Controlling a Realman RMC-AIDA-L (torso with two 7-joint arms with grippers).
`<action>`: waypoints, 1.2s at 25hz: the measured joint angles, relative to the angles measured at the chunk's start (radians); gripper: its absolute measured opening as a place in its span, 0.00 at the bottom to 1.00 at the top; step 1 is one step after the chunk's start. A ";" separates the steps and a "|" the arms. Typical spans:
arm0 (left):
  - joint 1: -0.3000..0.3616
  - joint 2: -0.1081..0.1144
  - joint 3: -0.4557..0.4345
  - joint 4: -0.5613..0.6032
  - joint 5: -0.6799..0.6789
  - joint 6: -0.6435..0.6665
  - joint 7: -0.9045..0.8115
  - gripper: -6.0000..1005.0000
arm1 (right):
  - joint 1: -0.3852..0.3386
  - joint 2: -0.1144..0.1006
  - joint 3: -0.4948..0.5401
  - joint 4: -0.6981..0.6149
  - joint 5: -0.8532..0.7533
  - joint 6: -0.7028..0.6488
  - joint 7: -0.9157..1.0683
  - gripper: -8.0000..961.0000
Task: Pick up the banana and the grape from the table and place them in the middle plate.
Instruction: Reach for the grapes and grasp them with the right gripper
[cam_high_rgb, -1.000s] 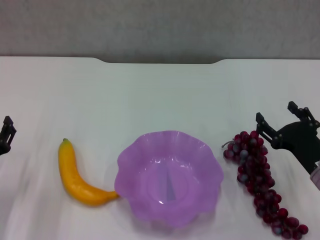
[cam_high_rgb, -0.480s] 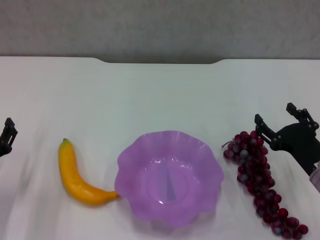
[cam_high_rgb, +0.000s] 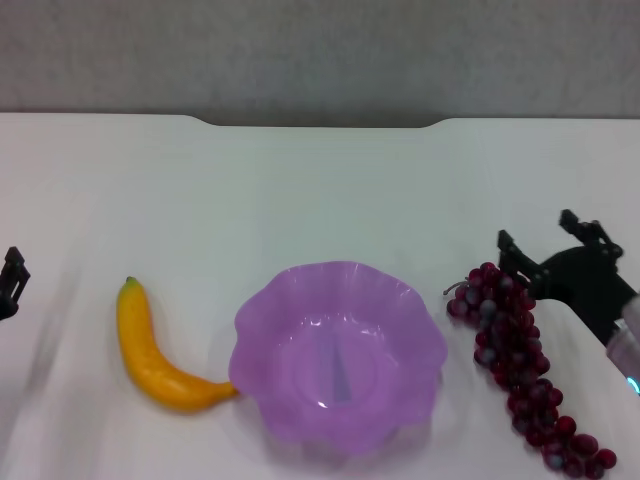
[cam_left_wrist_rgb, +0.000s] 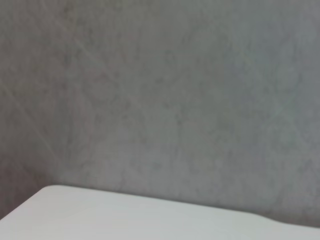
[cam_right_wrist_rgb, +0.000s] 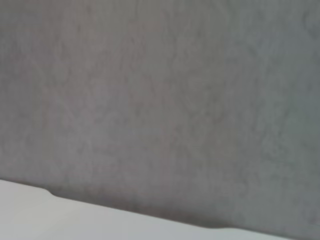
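Note:
In the head view the banana (cam_high_rgb: 150, 350) lies on the white table (cam_high_rgb: 320, 190) left of the purple scalloped plate (cam_high_rgb: 338, 352), its lower end touching the plate's rim. The grape bunch (cam_high_rgb: 515, 355) lies right of the plate, running toward the near right corner. My right gripper (cam_high_rgb: 540, 232) is open, just beyond and right of the bunch's upper end. Only a black tip of my left gripper (cam_high_rgb: 12, 277) shows at the left edge, well left of the banana. The plate is empty. The wrist views show only wall and table edge.
The table's far edge (cam_high_rgb: 320, 122) has a notch, with a grey wall behind it. The left wrist view shows a table corner (cam_left_wrist_rgb: 60, 200) and the right wrist view the notched edge (cam_right_wrist_rgb: 55, 195).
My right gripper has moved left and slightly nearer the front, closer to the top of the grape bunch. The left gripper has drifted a little toward the near left edge. The fruit and plate have not moved.

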 joint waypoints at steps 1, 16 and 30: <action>0.000 0.000 0.000 0.002 0.000 -0.005 0.002 0.71 | 0.002 -0.013 0.004 0.035 0.000 0.038 -0.004 0.90; -0.024 0.002 -0.004 0.020 -0.007 -0.061 0.008 0.71 | -0.234 0.017 0.749 0.740 -0.003 1.231 -0.623 0.88; -0.037 0.001 -0.004 0.019 -0.002 -0.061 0.007 0.71 | -0.125 0.020 0.946 0.675 -0.005 1.551 -0.538 0.87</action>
